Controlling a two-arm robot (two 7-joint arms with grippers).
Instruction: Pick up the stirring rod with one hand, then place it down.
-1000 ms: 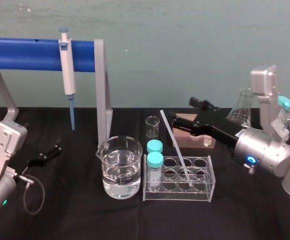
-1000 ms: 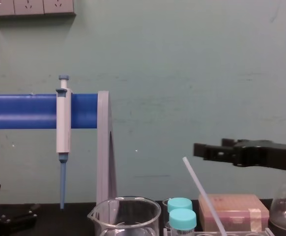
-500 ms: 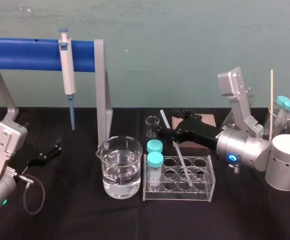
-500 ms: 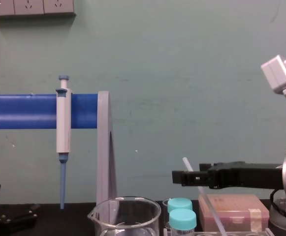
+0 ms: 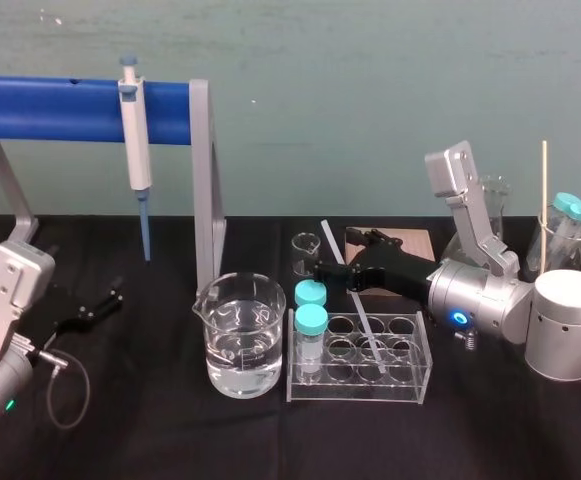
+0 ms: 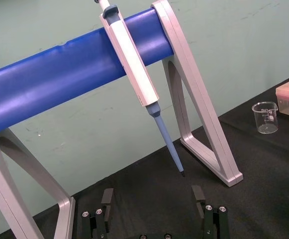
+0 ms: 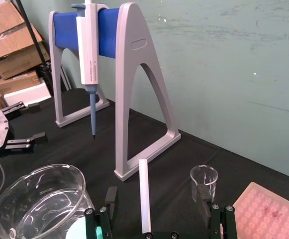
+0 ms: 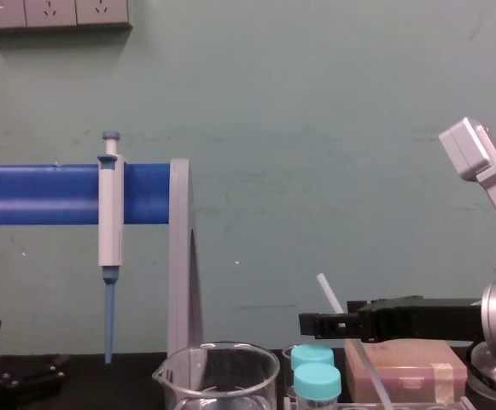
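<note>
The stirring rod [image 5: 350, 295] is a thin translucent-white stick. It leans to the left out of the clear tube rack [image 5: 408, 385], with its top end up by the small beaker. My right gripper [image 5: 340, 258] reaches in from the right and is open, one finger on each side of the rod's upper part. In the right wrist view the rod [image 7: 144, 194] stands in the gap of the right gripper [image 7: 158, 195], touching neither finger. The chest view shows the rod [image 8: 329, 295] crossing the black fingers [image 8: 316, 324]. My left gripper [image 5: 100, 303] rests open on the cloth at far left, with nothing in the left gripper [image 6: 153, 199].
A beaker of water [image 5: 240, 335] stands left of the rack, and two teal-capped vials [image 5: 310, 320] sit in the rack's left end. A small empty beaker [image 5: 305, 252] and a pink box [image 5: 400, 240] lie behind. A pipette [image 5: 135, 140] hangs on the blue-barred stand [image 5: 206, 180]. Flasks and tubes crowd the far right.
My right gripper has swung left and lower, from the right of the rod to straddling its upper part. It stays open. The rod and the left arm have not moved.
</note>
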